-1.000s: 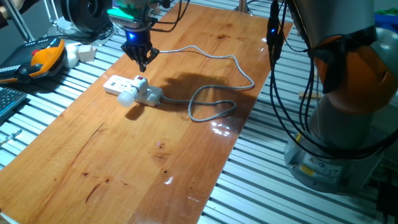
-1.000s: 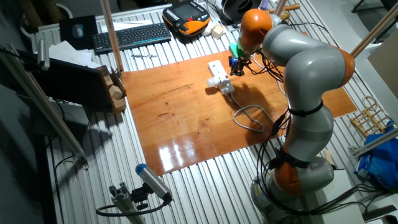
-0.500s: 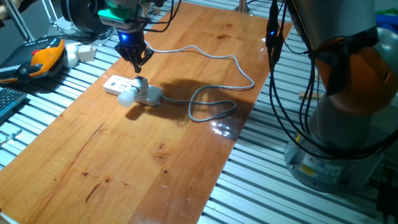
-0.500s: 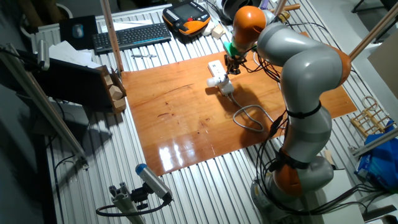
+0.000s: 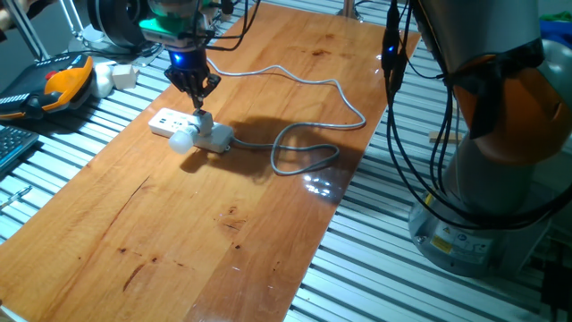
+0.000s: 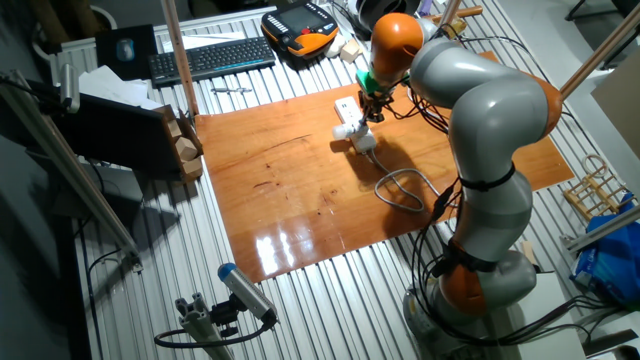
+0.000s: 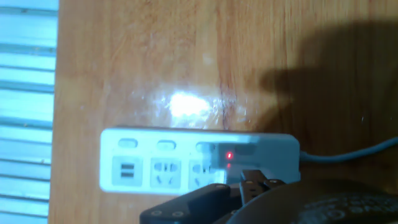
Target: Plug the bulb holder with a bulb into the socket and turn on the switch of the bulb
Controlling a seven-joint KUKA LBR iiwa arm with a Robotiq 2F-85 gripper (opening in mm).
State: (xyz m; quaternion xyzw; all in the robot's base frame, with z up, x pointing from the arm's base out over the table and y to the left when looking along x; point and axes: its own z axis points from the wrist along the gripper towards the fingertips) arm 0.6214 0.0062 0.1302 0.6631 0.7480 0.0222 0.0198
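Observation:
The socket (image 5: 165,121) is a white power strip lying on the wooden board, with a grey cable (image 5: 308,152) looping to the right. The bulb holder (image 5: 204,119) is plugged into the strip, and its white bulb (image 5: 183,140) sticks out towards the front. My gripper (image 5: 200,101) hangs just above the holder, fingers drawn together to a point and holding nothing. The other fixed view shows my gripper (image 6: 368,115) over the strip (image 6: 347,107) and bulb (image 6: 342,133). In the hand view the strip (image 7: 143,165) and the holder (image 7: 255,152) with a lit red mark lie just past my fingertips (image 7: 211,194).
An orange-black pendant (image 5: 63,85), a white block (image 5: 116,76) and a keyboard (image 6: 210,55) lie on the slatted bench beyond the board's left edge. The robot's base (image 5: 483,179) and hanging black cables (image 5: 393,54) stand at the right.
My gripper has shifted slightly left and closer to the bulb holder. The strip, holder and bulb have not moved.

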